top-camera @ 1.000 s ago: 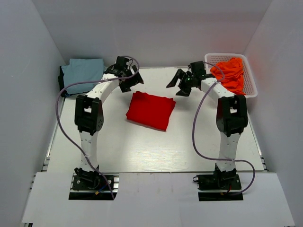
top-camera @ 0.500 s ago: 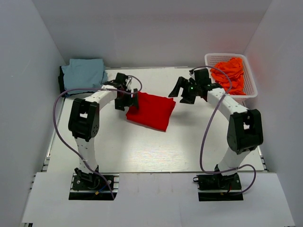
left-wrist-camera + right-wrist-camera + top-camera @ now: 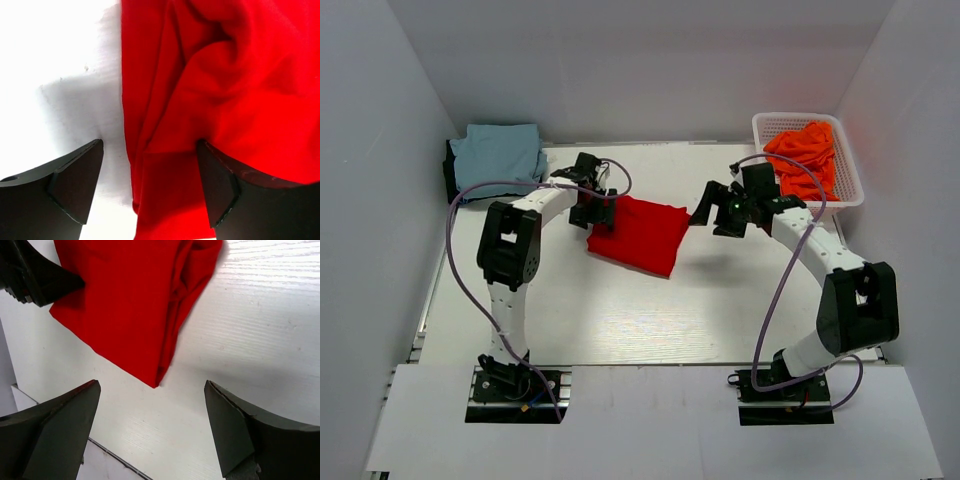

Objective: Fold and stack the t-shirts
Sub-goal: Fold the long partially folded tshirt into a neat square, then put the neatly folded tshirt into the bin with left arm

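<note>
A bright red t-shirt (image 3: 640, 235), folded into a rough square, lies mid-table. My left gripper (image 3: 595, 212) is down at its far-left edge. In the left wrist view that gripper (image 3: 150, 187) is open and straddles the cloth's edge (image 3: 210, 90): one finger over bare table, the other over the red cloth. My right gripper (image 3: 715, 214) hangs open just right of the shirt. Its wrist view shows nothing between the fingers (image 3: 55, 435) and the red shirt's corner (image 3: 135, 305) ahead. A folded light blue t-shirt (image 3: 498, 152) lies at the far left. Orange t-shirts (image 3: 805, 158) fill the basket.
The white mesh basket (image 3: 847, 185) stands at the far right corner, close behind the right arm. White walls enclose the table on three sides. A dark object (image 3: 451, 170) shows under the blue shirt. The left gripper's finger (image 3: 30, 275) shows at the right wrist view's top left.
The left arm has reached down toward the red shirt. The left gripper has come onto its left edge, and the right gripper has moved nearer its right side.
</note>
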Controlling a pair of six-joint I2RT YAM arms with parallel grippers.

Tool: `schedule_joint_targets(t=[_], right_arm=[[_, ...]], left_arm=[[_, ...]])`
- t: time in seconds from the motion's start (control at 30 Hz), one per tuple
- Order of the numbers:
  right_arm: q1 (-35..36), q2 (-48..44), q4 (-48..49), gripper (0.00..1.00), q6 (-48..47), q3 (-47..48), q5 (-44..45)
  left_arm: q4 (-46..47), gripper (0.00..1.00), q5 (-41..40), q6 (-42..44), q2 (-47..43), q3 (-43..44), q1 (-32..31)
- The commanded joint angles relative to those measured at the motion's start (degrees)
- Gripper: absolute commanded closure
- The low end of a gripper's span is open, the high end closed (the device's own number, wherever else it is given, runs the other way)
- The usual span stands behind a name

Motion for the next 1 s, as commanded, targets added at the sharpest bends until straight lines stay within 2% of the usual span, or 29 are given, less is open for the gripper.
schedule_joint_targets(t=[0.0,0.1,0.13,0.27,0.33,0.37,0.4,0.47,0.6,0.77,0.97], right_arm=[[-0.32,-2.95,-0.76,0.10,-2.54,-1.01,1.47],[-0.23,-3.04,-0.33,0.10,-2.63,-1.62,1.30],[-0.23,-3.04,-0.06,0.10,-2.54,-1.88,1.03],[-0.23,-3.56,1.17,0.10,-1.93,-3.03,0.77],[-0.41,-3.91,1.26,0.10,-1.66,-3.55,0.86],[-0.32,-3.92,1.52,0.10,-1.58,-4.25,0.94],[-0.23,-4.09,1.52,0.10,-1.49,-4.43,1.20],[-0.50,-5.14,1.96,0.10,-1.40,-4.96,1.56],[-0.58,-6.81,2.22,0.10,-1.49,-6.80,2.35],[-0.58,-7.61,0.91,0.10,-3.07,-6.46,2.79],[-0.50,-9.19,-0.67,0.10,-3.33,-6.46,2.79]], left_arm=[[1.10,0.16,1.94,3.33,1.50,2.25,-0.31],[1.10,0.18,1.33,3.95,3.70,3.66,-0.84],[1.10,0.27,1.94,3.95,4.23,3.66,-0.84],[2.24,0.48,5.71,5.61,5.38,1.20,-2.24],[4.34,0.64,6.59,5.62,4.68,-0.38,-2.95],[4.36,0.96,6.60,5.62,4.67,-1.08,-3.47],[4.36,1.00,7.12,5.62,4.67,-1.09,-3.48],[5.58,1.00,6.34,5.62,2.49,-1.62,-3.48],[6.73,1.00,-3.05,5.17,-3.83,-0.48,-2.69],[7.26,1.00,-5.43,11.85,-10.70,2.78,-1.45],[4.01,1.00,-6.50,17.39,-13.25,10.77,3.28]])
